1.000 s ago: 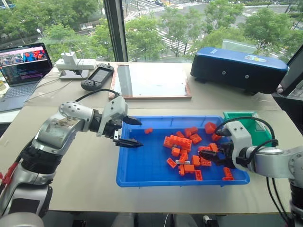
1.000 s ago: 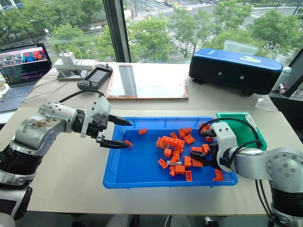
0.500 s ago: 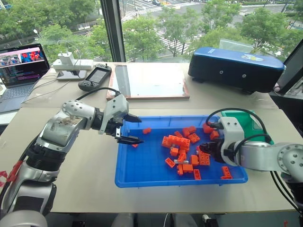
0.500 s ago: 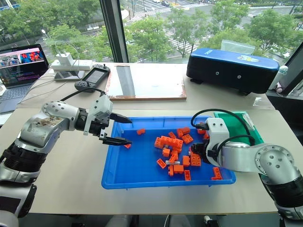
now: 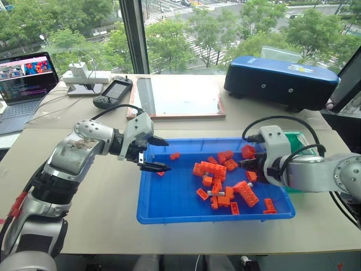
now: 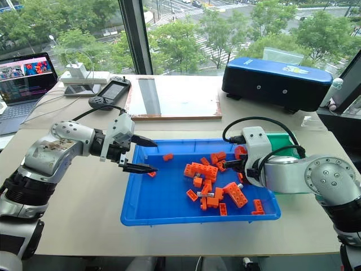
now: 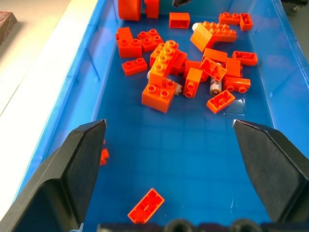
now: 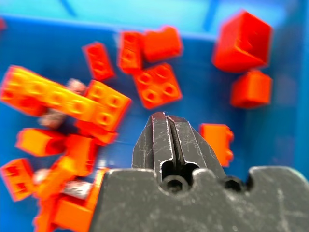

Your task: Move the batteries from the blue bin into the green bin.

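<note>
Your left gripper point(image 5: 159, 154) hangs fingers apart over the blue bin's point(image 5: 169, 217) sparse left end. Your right gripper point(image 8: 166, 137), fingers pressed together on nothing, sits above the bricks point(image 5: 210, 169) by the right edge. Its arm hides most of the green bin point(image 5: 298, 139); a few batteries peek from the bricks.

Blue bin point(image 5: 169, 212): glossy smooth plastic. Orange bricks point(image 5: 210, 169): shiny studded plastic. Battery point(image 7: 215, 87): silvery metal.

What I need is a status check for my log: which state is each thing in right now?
left gripper: open, empty.
right gripper: shut, nothing visibly held.
batteries: lying among the orange bricks.
blue bin: holds bricks and batteries.
green bin: upright, contents hidden.
laptop: open, screen lit.
navy case: closed.
</note>
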